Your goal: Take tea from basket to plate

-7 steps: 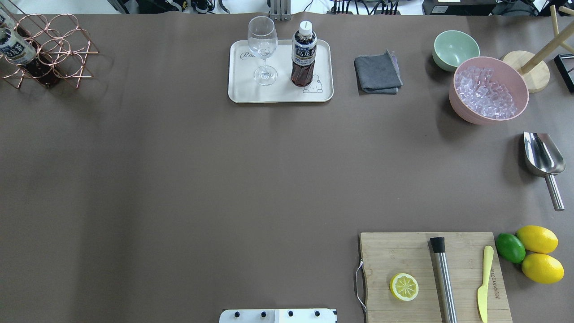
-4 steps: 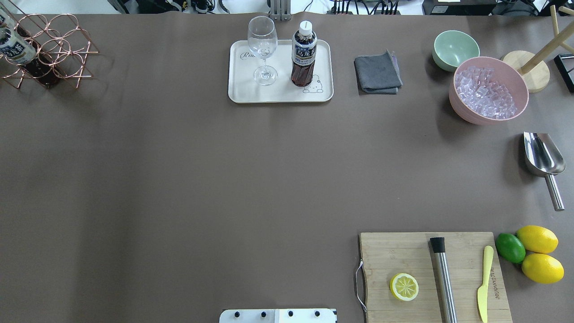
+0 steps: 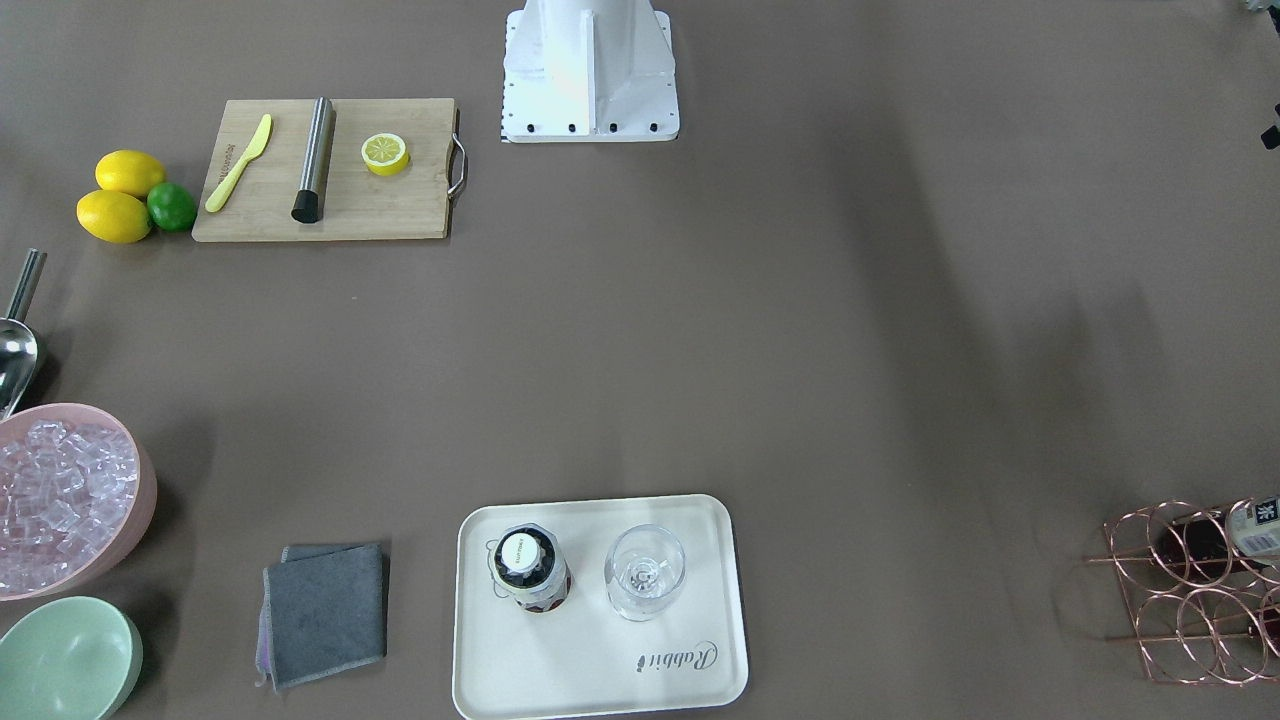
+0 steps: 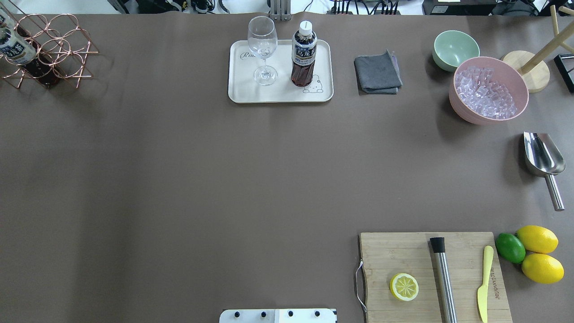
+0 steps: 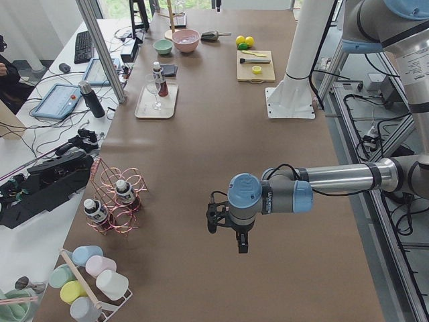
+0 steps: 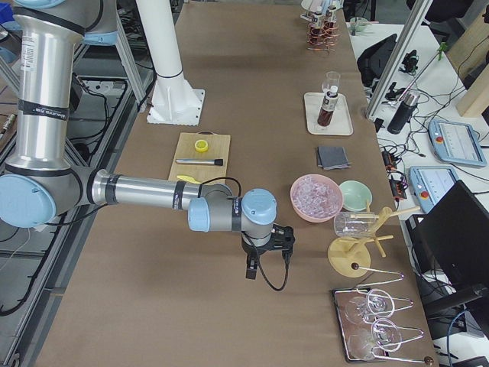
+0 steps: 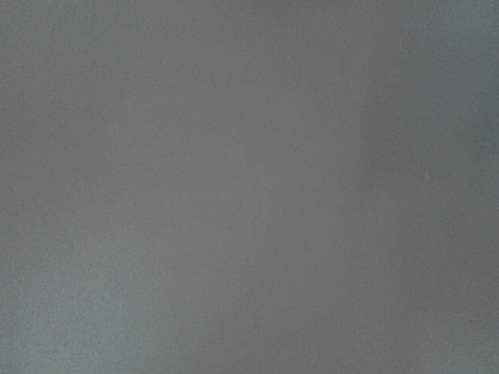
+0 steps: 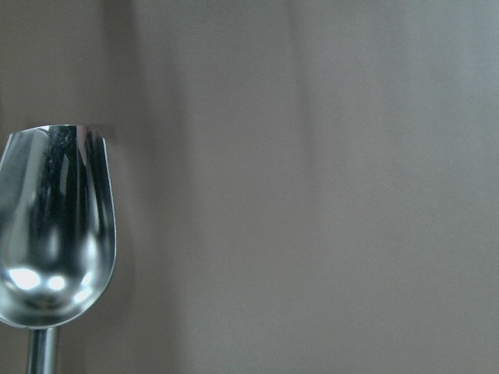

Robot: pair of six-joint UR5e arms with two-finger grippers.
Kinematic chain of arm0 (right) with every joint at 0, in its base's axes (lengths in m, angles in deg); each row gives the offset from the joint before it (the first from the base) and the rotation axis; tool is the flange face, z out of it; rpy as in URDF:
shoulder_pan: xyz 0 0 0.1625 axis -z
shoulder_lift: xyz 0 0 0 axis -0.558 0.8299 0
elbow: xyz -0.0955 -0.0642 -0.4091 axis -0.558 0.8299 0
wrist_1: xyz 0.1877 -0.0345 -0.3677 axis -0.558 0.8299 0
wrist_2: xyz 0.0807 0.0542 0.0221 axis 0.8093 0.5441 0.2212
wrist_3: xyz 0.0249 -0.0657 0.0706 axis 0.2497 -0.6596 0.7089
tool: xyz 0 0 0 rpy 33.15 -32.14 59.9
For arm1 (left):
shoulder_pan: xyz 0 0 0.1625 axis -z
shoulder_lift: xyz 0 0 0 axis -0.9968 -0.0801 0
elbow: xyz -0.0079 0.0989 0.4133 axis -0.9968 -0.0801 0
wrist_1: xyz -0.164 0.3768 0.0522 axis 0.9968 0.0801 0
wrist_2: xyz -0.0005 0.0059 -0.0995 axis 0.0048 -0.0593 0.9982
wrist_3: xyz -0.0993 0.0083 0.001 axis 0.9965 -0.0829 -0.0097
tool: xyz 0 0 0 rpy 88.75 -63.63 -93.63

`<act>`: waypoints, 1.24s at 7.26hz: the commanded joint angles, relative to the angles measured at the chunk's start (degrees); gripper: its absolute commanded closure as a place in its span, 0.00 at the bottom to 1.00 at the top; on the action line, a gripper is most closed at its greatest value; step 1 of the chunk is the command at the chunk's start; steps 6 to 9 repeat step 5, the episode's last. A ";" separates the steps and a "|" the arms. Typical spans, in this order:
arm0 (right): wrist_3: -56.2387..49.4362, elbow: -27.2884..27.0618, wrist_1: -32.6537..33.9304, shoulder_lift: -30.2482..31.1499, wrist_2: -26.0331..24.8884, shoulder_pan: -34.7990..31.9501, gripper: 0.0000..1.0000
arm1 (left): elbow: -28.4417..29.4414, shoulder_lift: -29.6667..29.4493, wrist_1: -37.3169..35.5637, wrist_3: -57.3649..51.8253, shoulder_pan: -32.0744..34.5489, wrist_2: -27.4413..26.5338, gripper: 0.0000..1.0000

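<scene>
One tea bottle (image 4: 304, 54) stands upright on the cream plate (image 4: 278, 93) at the table's far middle, beside a clear stemmed glass (image 4: 263, 49). From the front the bottle (image 3: 530, 570) shows cap up on the plate (image 3: 590, 670). The copper wire basket (image 4: 80, 53) stands at the far left corner and holds two more tea bottles (image 5: 124, 191). My left gripper (image 5: 234, 231) hangs over bare table, far from the basket. My right gripper (image 6: 263, 252) hangs near the pink bowl. Both are open.
A grey cloth (image 4: 377, 72), a green bowl (image 4: 455, 49) and a pink bowl of ice (image 4: 489, 89) lie right of the plate. A steel scoop (image 4: 542, 157) lies at the right edge. A cutting board (image 4: 394, 255) with a lemon half, muddler and knife sits front right.
</scene>
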 commanded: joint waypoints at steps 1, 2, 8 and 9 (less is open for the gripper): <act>0.02 0.05 0.00 0.00 -0.10 0.00 0.00 | 0.42 0.15 0.05 0.05 0.00 0.02 0.03; 0.02 0.05 0.00 0.09 -0.10 0.00 0.00 | 0.08 0.15 0.05 0.13 0.09 0.02 0.03; 0.02 0.31 0.00 0.00 -0.10 0.00 0.00 | 0.42 0.59 0.05 -0.04 1.14 0.02 0.03; 0.02 0.31 0.00 0.00 -0.10 0.00 0.00 | 0.42 0.59 0.05 -0.04 1.14 0.02 0.03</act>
